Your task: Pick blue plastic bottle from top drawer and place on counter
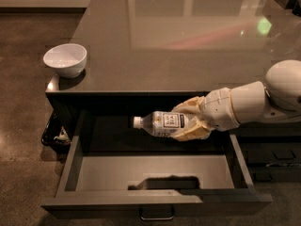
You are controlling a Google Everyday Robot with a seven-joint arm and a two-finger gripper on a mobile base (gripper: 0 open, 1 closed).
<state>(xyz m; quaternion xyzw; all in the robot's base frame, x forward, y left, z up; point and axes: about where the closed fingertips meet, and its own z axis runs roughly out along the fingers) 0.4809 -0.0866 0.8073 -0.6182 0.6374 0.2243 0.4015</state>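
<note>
tool (186, 122) pinches bottle (162, 123) by its base end, cap pointing left, long axis near-horizontal, clear above the drawer (155, 173) floor; bench (178, 46) edge sits just behind, slightly higher, so next move is probably up-and-back.

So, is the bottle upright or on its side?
On its side: the bottle is horizontal, cap to the left, held by the gripper above the drawer.

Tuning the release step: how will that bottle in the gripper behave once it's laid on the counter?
The blue plastic bottle is round and held on its side by the gripper over the top drawer, so it would probably roll if released flat. The counter looks glossy, so it may also slide. It looks small and thin-walled, likely light.
</note>
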